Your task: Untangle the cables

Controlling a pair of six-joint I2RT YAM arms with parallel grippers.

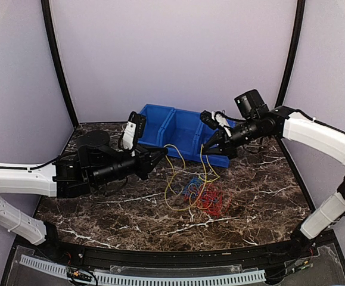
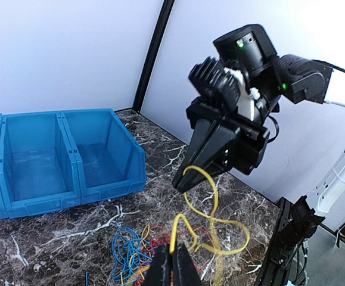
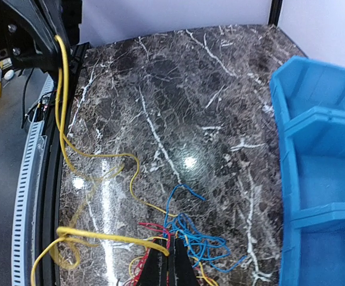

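The cables, a loose tangle of thin red, blue and yellow wires point(image 1: 203, 195), lie near the middle of the dark, white-veined marble surface point(image 1: 100, 205). They sit just in front of a blue plastic bin with open compartments point(image 1: 181, 128), which stands at the back. The red and blue strands rest in a low heap on the surface, the red toward the right arm's side and the blue beside it, the two overlapping. The yellow wire point(image 2: 213, 205) rises out of that heap in long loops and hangs between the two arms. The left claw point(image 2: 173, 263) is pinched tight on one stretch of yellow wire, up above the surface to the left of the heap. The right claw point(image 3: 167, 266) is likewise clamped narrow on yellow wire, up above the heap and in front of the bin. The two claws face each other, near but apart, and slack yellow loops droop from each down to the surface. Whether both grip the same strand cannot be told.
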